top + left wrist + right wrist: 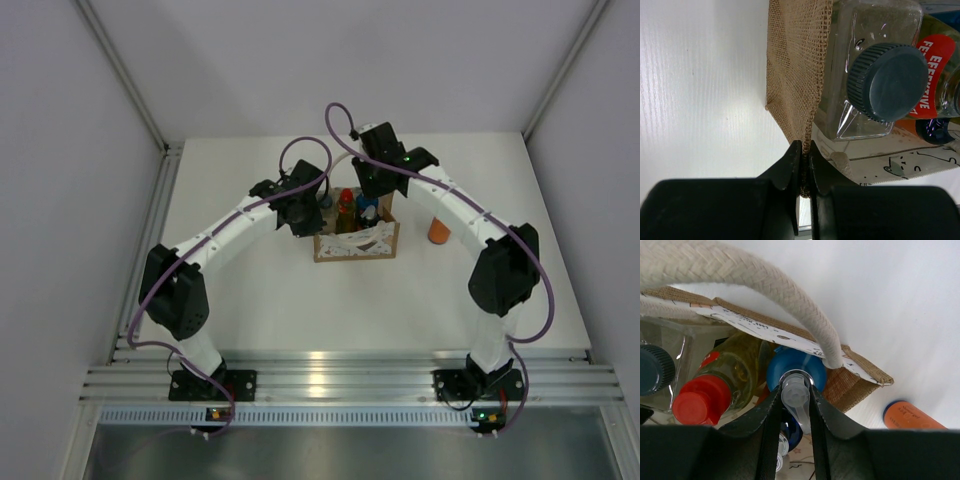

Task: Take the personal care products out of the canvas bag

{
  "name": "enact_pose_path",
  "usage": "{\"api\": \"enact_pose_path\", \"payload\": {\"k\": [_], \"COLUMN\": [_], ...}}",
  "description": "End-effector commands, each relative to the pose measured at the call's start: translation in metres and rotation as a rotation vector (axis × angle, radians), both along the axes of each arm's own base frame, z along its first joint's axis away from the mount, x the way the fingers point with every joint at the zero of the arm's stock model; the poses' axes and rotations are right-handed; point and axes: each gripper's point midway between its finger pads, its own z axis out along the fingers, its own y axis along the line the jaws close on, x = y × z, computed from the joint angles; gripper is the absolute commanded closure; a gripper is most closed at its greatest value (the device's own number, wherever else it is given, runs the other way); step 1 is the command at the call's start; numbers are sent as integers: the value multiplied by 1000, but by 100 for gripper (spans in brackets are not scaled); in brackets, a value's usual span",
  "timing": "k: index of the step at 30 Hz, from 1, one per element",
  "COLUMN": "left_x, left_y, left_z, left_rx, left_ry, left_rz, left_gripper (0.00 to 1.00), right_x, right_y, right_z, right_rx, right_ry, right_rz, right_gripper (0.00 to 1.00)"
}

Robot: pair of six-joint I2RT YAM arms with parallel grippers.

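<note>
Grip status: both arms at the bag, one bottle out

Top view: canvas bag (357, 243) stands mid-table between the arms. My left gripper (300, 208) is at its left wall and my right gripper (372, 185) is over its far side. One orange bottle (438, 230) sits on the table right of the bag, apart from both grippers.

Left wrist: jaws pinched narrow on the bag's woven side edge, holding cloth only. The fabric looks soft and light. I judge it would pucker and lift if pulled, so this pinch reads as an anchor. Clear bottle (875, 75) with a dark cap sits just inside that wall, near the pinch.

Right wrist: jaws part open around the nozzle (796, 390) of the blue-capped bottle (790, 371), near where the rope handle (765, 290) meets the panel. The nozzle is thin, smooth plastic, so slip is a risk. I reckon the neck below would be a surer hold. The bottle is small and probably light. Red-capped bottle (695, 400) sits just beside it on the left.
</note>
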Motion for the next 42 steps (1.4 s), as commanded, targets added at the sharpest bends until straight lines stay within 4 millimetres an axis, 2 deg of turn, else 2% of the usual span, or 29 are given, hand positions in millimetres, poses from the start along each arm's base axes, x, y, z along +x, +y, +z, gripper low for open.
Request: {"api": "enact_pose_path", "payload": {"k": [1,5,9,10,11,12,16,20,23,27,34,42], "left_x": [-11,-10,-11,-11,-10,-10,-10,-10,-10,-10,-10,-10], "left_y": [2,3,2,2,3,2,2,1,2,1,2,3], "left_z": [2,2,2,2,3,3,2,3,2,3,2,-1], "left_rx": [2,4,1,2,2,1,-1,-3,0,-2,1,8], "left_ry": [16,15,17,16,14,15,19,17,17,17,18,19], "left_rz": [-19,-15,-17,-15,-13,-14,-14,-13,-11,-14,-11,-11], "left_gripper": [100,100,100,100,100,100,100,100,100,100,100,100], "right_x": [6,7,7,7,8,9,11,10,10,7,-3,-19], "right_y": [-1,-2,-1,-2,-2,-1,-2,-2,-3,-5,-12,-25], "right_z": [-9,-11,-5,-3,3,8,39,58,80,95,125,174], "right_rx": [-7,-10,-8,-5,2,10,48,69,88,92,110,134], "right_ry": [8,11,-1,-6,-16,-28,-86,-117,-151,-173,-200,-273], "right_rz": [-4,-7,-2,-4,-4,-6,-26,-30,-32,-22,-23,-27], "right_gripper": [74,76,89,91,99,100,100,100,100,100,100,100]}}
